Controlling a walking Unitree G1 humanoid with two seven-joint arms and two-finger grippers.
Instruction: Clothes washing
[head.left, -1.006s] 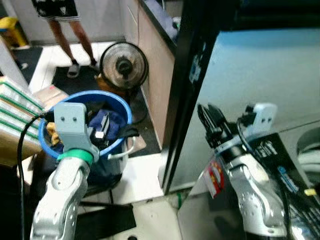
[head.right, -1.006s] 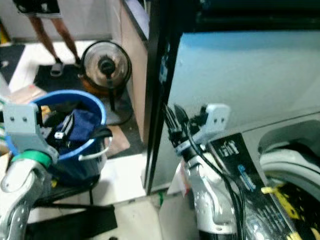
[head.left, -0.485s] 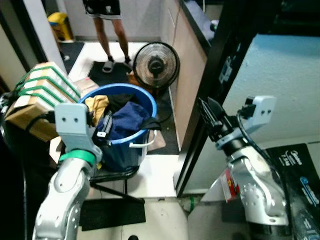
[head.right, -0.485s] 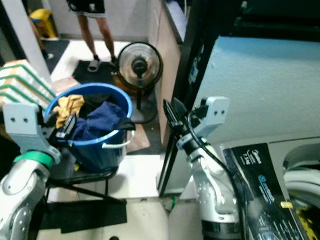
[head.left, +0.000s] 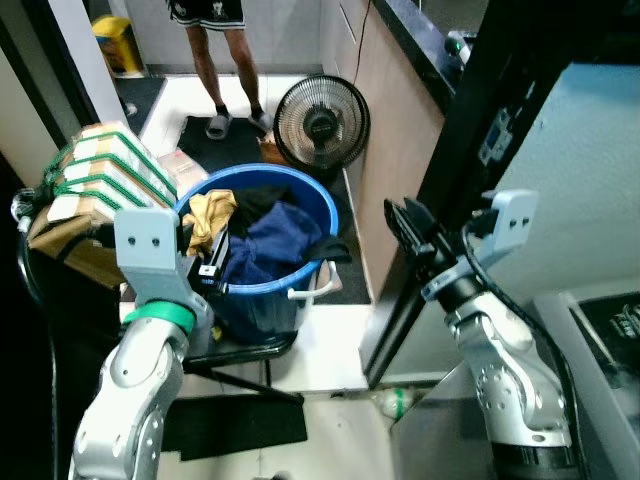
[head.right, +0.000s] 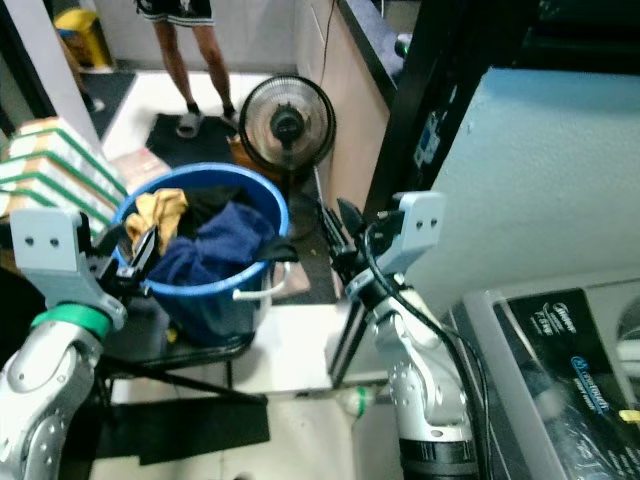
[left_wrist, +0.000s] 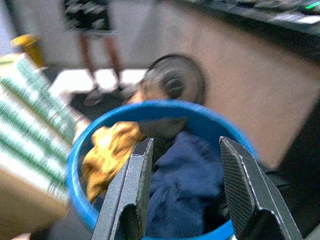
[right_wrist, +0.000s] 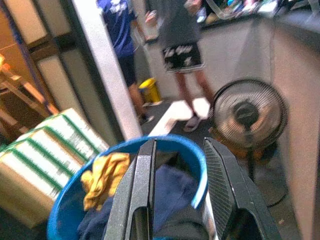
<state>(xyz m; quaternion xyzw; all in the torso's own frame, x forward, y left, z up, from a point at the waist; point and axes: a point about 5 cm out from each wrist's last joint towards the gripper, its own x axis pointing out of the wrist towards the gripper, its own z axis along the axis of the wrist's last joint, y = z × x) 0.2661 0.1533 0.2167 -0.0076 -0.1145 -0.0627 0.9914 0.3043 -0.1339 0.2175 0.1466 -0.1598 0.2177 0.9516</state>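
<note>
A round blue basket stands on a black folding stand, holding a navy garment, a yellow garment and some dark cloth. My left gripper is open at the basket's near left rim, fingers pointing over the clothes with nothing between them. Raised to the right of the basket, my right gripper is open and apart from it; its wrist view looks over the rim. The washing machine's top is at the lower right.
A floor fan stands behind the basket against a wooden cabinet. Strapped cardboard boxes sit to the left. A person's legs stand on a dark mat at the back. A black frame edge runs behind my right arm.
The camera has swung left, so the basket sits nearer the middle and the washing machine has slid toward the right edge. Both arms keep the same raised pose.
</note>
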